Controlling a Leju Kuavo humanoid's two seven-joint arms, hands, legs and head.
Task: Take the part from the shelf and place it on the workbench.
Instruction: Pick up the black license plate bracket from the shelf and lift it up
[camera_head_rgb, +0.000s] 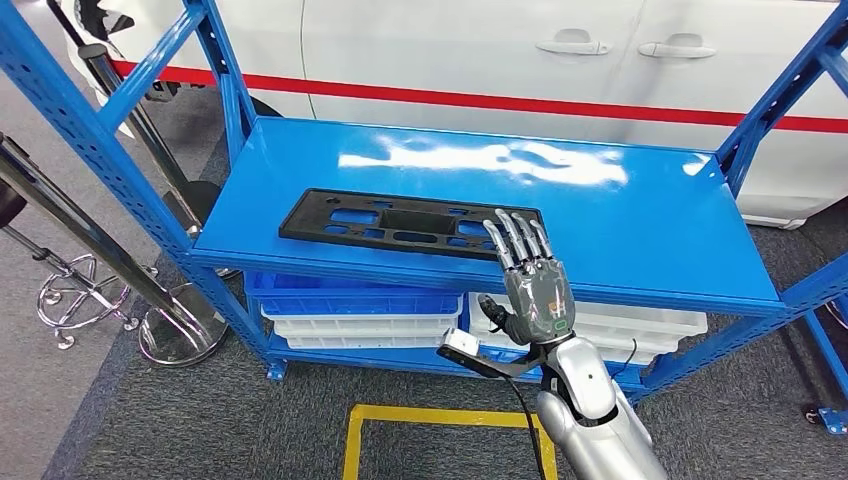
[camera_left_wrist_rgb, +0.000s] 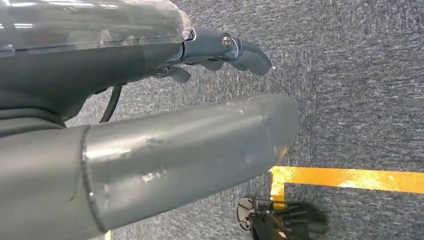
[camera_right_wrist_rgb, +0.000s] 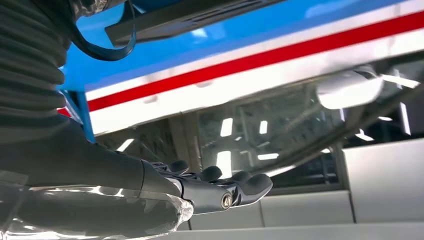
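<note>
Flat black rectangular plastic part (camera_head_rgb: 405, 224) with several cut-out slots and larger rectangular opening at centre. Lies flat on top level of blue metal shelf (camera_head_rgb: 640, 215), long side roughly parallel to front edge, slightly skewed. Positioned toward front-left area of shelf surface. Right end of part partly covered in head view by fingers of raised right hand; contact cannot be determined. In right wrist view, part (camera_right_wrist_rgb: 185, 17) appears as dark slab on blue surface.
</note>
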